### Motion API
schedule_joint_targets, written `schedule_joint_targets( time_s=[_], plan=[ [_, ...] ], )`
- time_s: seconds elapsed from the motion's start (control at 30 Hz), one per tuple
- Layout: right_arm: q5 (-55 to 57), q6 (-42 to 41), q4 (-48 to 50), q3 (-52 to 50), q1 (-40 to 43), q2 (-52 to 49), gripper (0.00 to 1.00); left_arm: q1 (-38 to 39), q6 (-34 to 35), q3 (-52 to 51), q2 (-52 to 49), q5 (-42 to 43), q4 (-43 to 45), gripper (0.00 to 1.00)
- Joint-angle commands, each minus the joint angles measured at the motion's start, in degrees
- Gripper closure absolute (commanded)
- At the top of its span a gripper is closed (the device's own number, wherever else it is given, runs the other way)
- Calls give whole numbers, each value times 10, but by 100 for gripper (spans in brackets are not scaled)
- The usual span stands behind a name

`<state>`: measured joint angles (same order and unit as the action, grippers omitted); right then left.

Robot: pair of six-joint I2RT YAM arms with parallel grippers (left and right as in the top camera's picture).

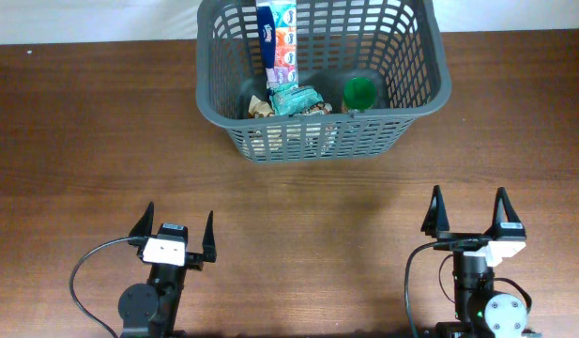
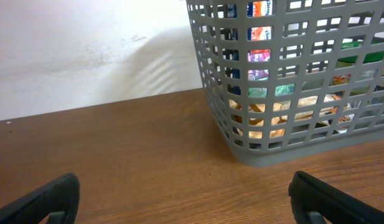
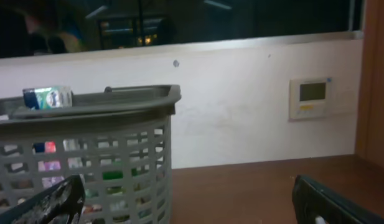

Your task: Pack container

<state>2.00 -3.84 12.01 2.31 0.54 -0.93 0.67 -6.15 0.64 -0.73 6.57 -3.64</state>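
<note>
Right wrist view. The right pincer (image 3: pixel 188 202) occupies the lower edge, its two dark fingers (image 3: pixel 55 202) set wide apart at the left and right corners. At left, a dark grey lattice-sided basket (image 3: pixel 104 102) stands on the brown wooden bench (image 3: pixel 241 186). A blue-and-white tissue pack (image 3: pixel 47 98) rises just above its rim. A green object (image 3: pixel 111 176) and coloured wrappers (image 3: pixel 45 149) show through the slots. Behind is a white wall (image 3: pixel 229 106) bearing a small display panel (image 3: pixel 312 96), with a dark window (image 3: pixel 241 18) above.
</note>
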Motion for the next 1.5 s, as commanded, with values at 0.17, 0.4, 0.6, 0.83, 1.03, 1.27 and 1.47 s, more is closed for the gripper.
schedule_joint_targets(
  time_s=[0.17,0.4,0.6,0.83,1.03,1.27,1.47],
  plan=[
    [-26,7,-33,-20,-5,7,1,-4,7,-2,4,-4,-3,1],
    [-47,6,-120,-20,-5,7,1,-4,7,-2,4,-4,-3,1],
    [-47,7,-163,-20,-5,7,1,-4,7,-2,4,-4,-3,1],
    [-47,6,-163,-20,-5,7,1,-3,7,-2,4,-4,-3,1],
    [-48,6,-163,-20,-5,6,1,-3,7,-2,4,-4,-3,1],
    [-48,6,-163,-20,-5,6,1,-3,7,-2,4,-4,-3,1],
    [-48,6,-163,-20,-5,6,1,-4,7,-2,4,-4,-3,1]
  ],
)
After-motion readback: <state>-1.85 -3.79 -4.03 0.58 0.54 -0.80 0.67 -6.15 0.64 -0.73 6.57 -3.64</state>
